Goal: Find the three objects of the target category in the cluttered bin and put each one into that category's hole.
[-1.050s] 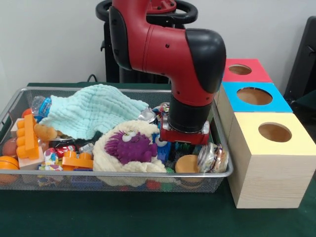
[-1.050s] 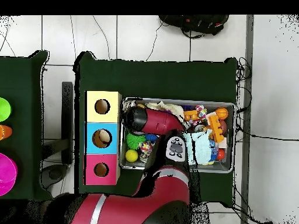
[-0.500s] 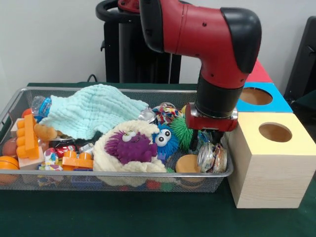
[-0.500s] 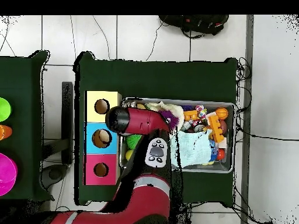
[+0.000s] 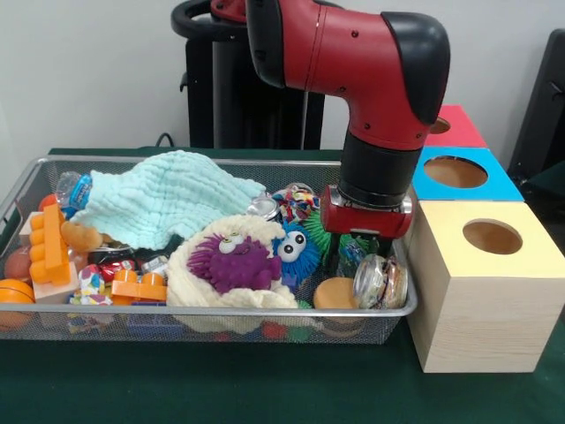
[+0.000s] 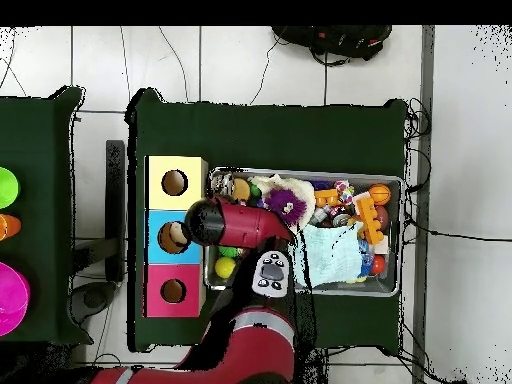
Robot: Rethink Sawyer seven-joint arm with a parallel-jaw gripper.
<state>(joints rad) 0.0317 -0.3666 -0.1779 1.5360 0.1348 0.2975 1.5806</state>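
My gripper (image 5: 360, 250) hangs low in the right end of the wire bin (image 5: 221, 311), beside the yellow box. Its tips sit among the toys, between a green spiky ball (image 5: 318, 231) and a clear plastic jar (image 5: 380, 283). It holds nothing. A blue spiky ball with eyes (image 5: 294, 247) and a purple spiky toy (image 5: 234, 265) on a cream plush lie just left of it. Three boxes with round holes stand right of the bin: yellow (image 5: 492, 236), blue (image 5: 455, 170), red (image 5: 450, 124). In the overhead view the arm's black wrist (image 6: 203, 222) covers the gripper.
A pale teal cloth (image 5: 163, 208) is draped over the bin's back left. An orange block (image 5: 48, 247), an orange ball (image 5: 13, 291) and small toys fill the left end. A yellow ball (image 6: 226, 267) lies near the red box (image 6: 173, 291). A round orange toy (image 5: 334, 293) sits at the front rim.
The arm moved a little further toward the bin's right end, uncovering the blue spiky ball. Since half a second ago it has shifted slightly back left.
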